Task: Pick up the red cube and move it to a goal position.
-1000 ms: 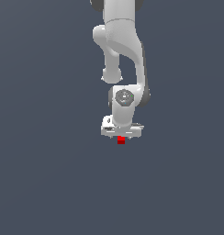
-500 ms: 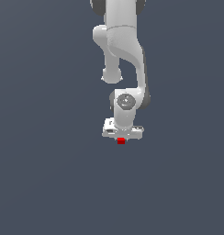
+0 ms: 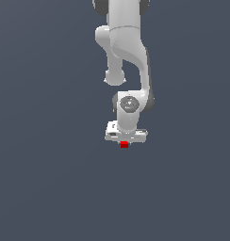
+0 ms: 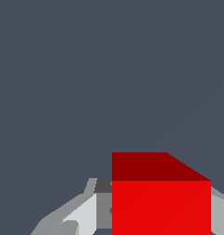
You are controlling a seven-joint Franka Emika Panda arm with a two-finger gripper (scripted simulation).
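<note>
The red cube (image 3: 124, 145) is tiny and bright red, and it sits just under the white hand of the arm in the exterior view. My gripper (image 3: 125, 142) is shut on it, one finger on either side. In the wrist view the red cube (image 4: 160, 202) looms large, with a bright face and a darker red face above it. Grey-white fingers (image 4: 81, 215) press against its two sides. Whether the cube touches the grey floor beneath cannot be told.
Plain dark grey ground (image 3: 46, 188) surrounds the arm on all sides. The white arm (image 3: 124, 47) rises from the hand toward the exterior view's top edge. No goal marker or other object shows.
The hand has sunk very slightly in the exterior view; the wrist has shifted a little. The grip is unchanged.
</note>
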